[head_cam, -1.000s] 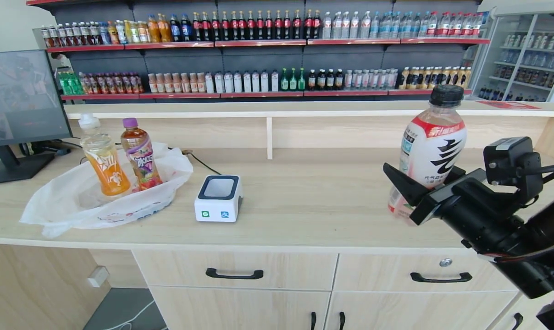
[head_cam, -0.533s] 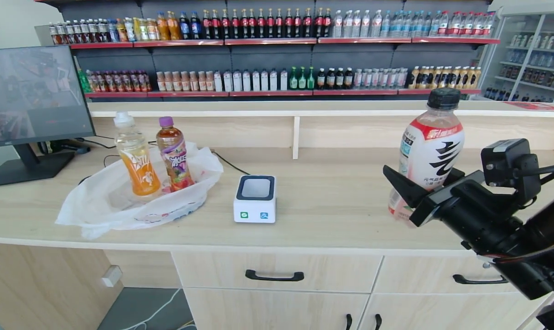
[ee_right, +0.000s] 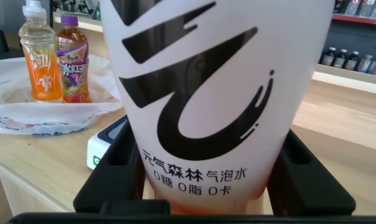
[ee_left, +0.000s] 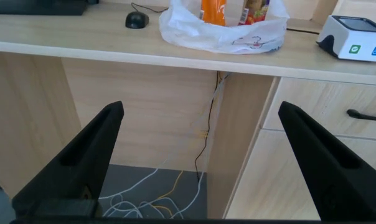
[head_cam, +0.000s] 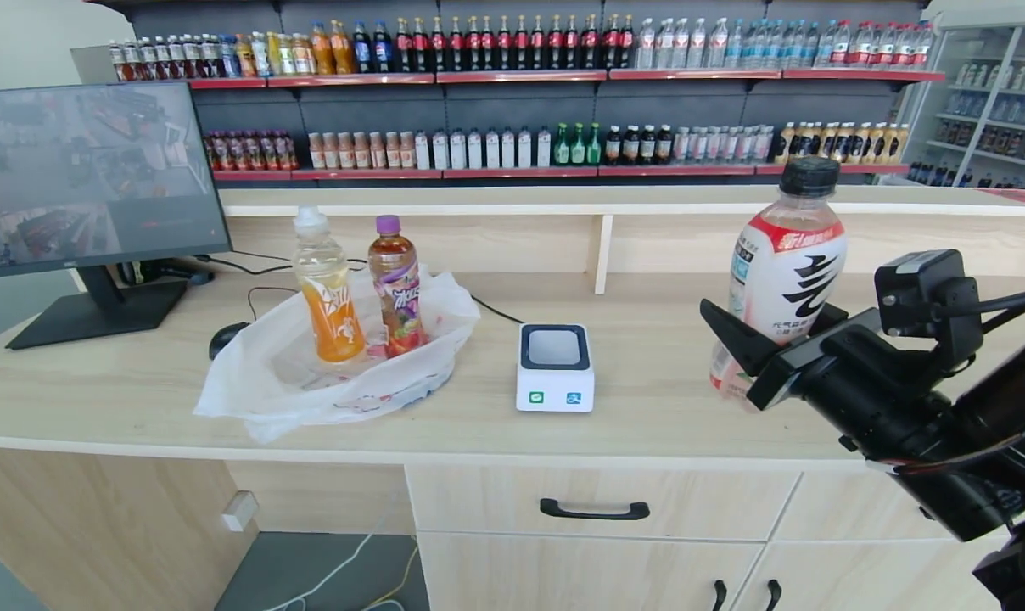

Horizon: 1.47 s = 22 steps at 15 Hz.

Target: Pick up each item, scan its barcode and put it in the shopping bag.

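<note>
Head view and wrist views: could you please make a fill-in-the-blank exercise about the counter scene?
1. The bag holds ____ bottles.
2. The scanner stands on the bag's ____ side.
3. The right gripper is shut on a white bottle with a ____ cap.
4. The left gripper is ____.
Missing words: two, right, black, open.

**Q:** Supporting surface?

**A:** Light wood counter (head_cam: 648, 407), with drawers (head_cam: 478, 501) below and a raised ledge (head_cam: 512, 197) along the back.

**Q:** Resting directly on top, from robot's left to right?

**A:** Monitor stand (head_cam: 97, 310) at far left. Next, dark mouse (head_cam: 224, 338), just beside a crumpled white shopping bag (head_cam: 249, 395). Then white scanner (head_cam: 554, 367), near the bag, window facing up.

**Q:** Anything else in contact?

**A:** Black cable (head_cam: 495, 310), running from behind the bag toward the scanner.
</note>
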### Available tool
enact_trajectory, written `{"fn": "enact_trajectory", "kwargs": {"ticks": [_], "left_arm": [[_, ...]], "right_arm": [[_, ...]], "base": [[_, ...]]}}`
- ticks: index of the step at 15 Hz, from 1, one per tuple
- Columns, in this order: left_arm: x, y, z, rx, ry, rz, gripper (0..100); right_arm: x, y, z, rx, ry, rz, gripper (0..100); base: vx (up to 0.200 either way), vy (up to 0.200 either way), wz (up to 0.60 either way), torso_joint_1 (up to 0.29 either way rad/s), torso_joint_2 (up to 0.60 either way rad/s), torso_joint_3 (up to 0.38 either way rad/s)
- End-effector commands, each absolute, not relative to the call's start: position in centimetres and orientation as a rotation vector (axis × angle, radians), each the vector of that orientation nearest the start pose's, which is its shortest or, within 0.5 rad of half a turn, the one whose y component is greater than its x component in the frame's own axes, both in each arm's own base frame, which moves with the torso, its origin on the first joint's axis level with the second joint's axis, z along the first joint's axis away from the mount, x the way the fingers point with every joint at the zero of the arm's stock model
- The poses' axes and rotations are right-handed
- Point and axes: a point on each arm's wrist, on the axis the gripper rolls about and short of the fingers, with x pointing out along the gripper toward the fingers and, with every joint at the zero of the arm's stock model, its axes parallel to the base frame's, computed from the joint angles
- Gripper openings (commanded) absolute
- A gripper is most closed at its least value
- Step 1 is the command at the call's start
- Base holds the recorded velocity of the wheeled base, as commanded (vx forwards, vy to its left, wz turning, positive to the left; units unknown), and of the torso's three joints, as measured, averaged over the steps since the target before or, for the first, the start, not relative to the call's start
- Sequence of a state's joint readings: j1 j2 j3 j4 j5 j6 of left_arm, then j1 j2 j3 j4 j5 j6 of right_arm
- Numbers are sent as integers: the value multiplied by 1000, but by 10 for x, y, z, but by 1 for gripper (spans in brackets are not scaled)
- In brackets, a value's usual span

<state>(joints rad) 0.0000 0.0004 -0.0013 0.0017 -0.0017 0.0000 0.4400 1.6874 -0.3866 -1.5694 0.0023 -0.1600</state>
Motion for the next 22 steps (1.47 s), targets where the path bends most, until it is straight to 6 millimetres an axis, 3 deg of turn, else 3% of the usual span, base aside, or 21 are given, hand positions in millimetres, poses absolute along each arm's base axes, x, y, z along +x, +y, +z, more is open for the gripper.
{"fn": "enact_trajectory", "kwargs": {"ticks": [1, 11, 19, 22], "left_arm": [[-23, 0, 76, 0, 0, 0, 100], [-23, 0, 76, -2, 0, -2, 100], [-23, 0, 76, 2, 0, -2, 100], [-23, 0, 76, 2, 0, -2, 100]], "right_arm": [[235, 111, 177, -97, -305, 417, 0], [238, 112, 171, -101, -282, 420, 0], [236, 111, 168, -104, -269, 421, 0], [236, 111, 168, -104, -265, 420, 0]], "base": [[0, 200, 0, 7, 12, 7], [0, 200, 0, 3, 2, 2], [0, 0, 0, 0, 0, 0], [200, 0, 0, -6, 4, 1]]}}
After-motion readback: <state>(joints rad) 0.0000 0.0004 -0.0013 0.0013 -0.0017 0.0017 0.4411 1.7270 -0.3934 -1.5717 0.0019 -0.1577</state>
